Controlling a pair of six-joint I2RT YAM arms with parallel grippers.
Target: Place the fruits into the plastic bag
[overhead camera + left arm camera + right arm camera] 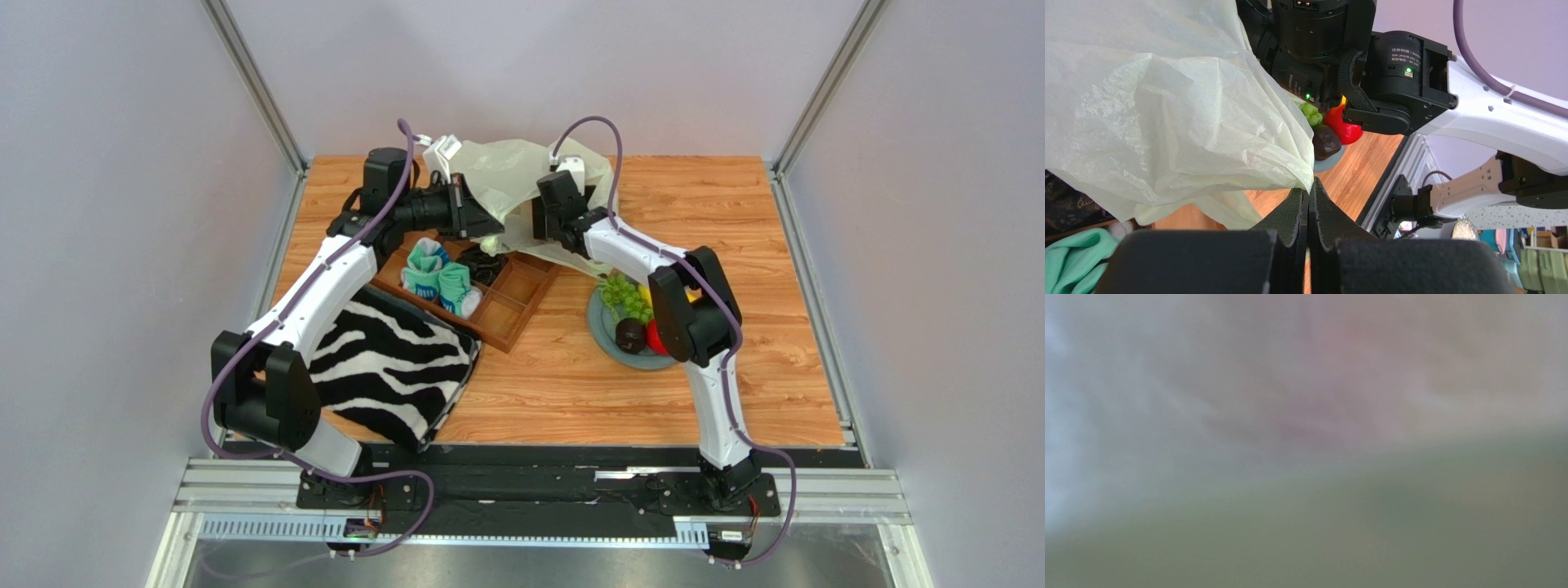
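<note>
The pale crinkly plastic bag [515,165] hangs lifted at the back of the table. My left gripper [478,208] is shut on its edge; in the left wrist view the closed pads [1310,187] pinch a corner of the film [1168,110]. My right gripper [555,214] reaches into the bag's mouth, and its fingers are hidden by the film. The right wrist view is a pale blur with a faint reddish patch [1333,404]. Fruits lie on a grey plate [597,321]: green grapes [620,294], a dark one [631,333], a red one [659,341].
A wooden compartment tray [515,300] lies under the bag, with teal-and-white rolled socks [439,276] in it. A zebra-striped cloth [386,361] lies at the front left beside the left arm. The right arm's elbow [693,306] hangs over the plate.
</note>
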